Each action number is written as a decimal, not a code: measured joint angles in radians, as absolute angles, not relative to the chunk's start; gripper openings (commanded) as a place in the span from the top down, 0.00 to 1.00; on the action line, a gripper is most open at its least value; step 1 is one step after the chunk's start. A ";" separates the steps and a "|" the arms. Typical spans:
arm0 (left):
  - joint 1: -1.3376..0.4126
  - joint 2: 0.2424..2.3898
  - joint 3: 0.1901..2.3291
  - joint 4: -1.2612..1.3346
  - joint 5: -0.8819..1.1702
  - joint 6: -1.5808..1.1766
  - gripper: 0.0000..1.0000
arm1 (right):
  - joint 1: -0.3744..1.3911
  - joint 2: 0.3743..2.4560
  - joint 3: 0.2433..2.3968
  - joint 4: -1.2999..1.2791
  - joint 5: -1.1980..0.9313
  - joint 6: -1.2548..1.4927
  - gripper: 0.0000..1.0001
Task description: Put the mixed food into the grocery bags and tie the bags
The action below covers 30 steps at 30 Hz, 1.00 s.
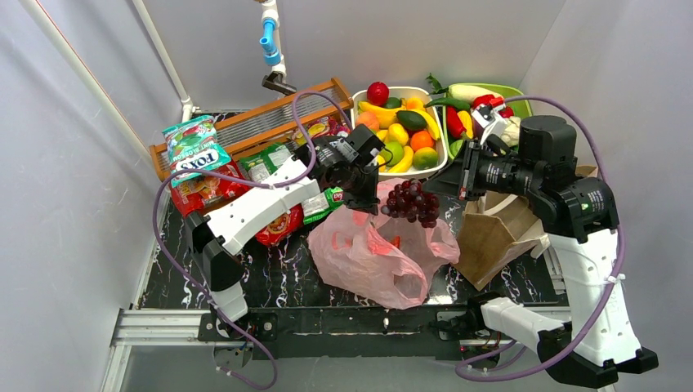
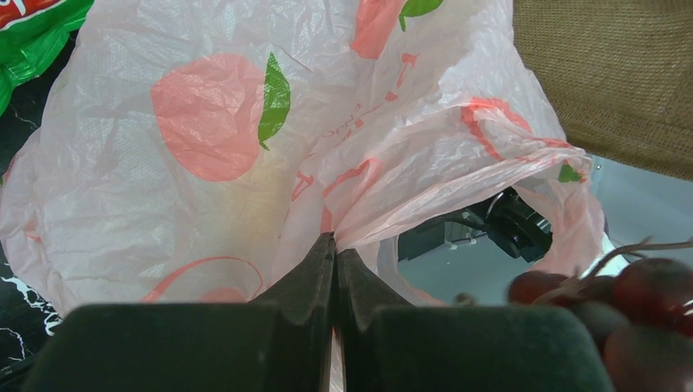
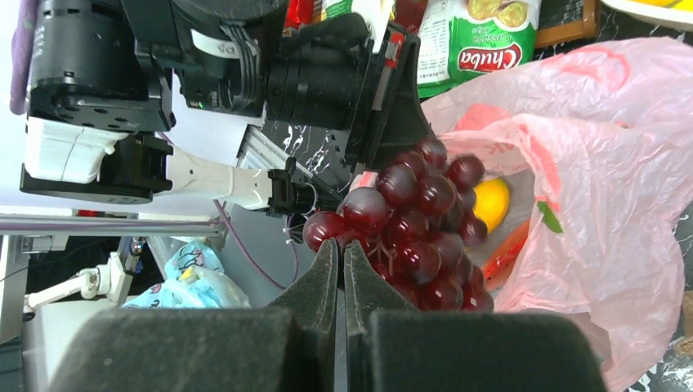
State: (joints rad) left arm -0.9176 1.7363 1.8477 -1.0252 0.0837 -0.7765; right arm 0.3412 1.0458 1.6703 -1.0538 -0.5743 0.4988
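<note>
The pink grocery bag [image 1: 372,257] lies at the table's middle, printed with red fruit and green leaves. My left gripper [image 1: 360,196] [image 2: 335,242] is shut on the bag's rim and holds its mouth up. A bunch of dark purple grapes [image 1: 413,202] [image 3: 417,220] hangs over that mouth, its stem pinched in my shut right gripper [image 1: 437,186] [image 3: 342,247]. Inside the bag lie a yellow piece [image 3: 493,202] and a red slice [image 3: 507,249]. The brown paper bag [image 1: 490,233] lies crumpled on the right. Foil snack packets [image 1: 196,151] are piled at the left.
A white basket [image 1: 445,139] of toy fruit stands at the back centre, with a green tray [image 1: 516,94] of vegetables to its right. A wooden rack [image 1: 245,122] lies at the back left. White walls close in both sides.
</note>
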 measured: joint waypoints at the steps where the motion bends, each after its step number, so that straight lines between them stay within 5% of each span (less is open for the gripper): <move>1: -0.916 1.742 1.858 -1.029 0.086 -0.775 1.00 | 0.341 1.042 1.660 -1.054 -0.580 0.503 0.99; 30: -0.892 1.781 1.935 -1.041 0.106 -0.766 1.00 | 0.343 1.011 1.335 -1.022 -0.633 0.584 0.99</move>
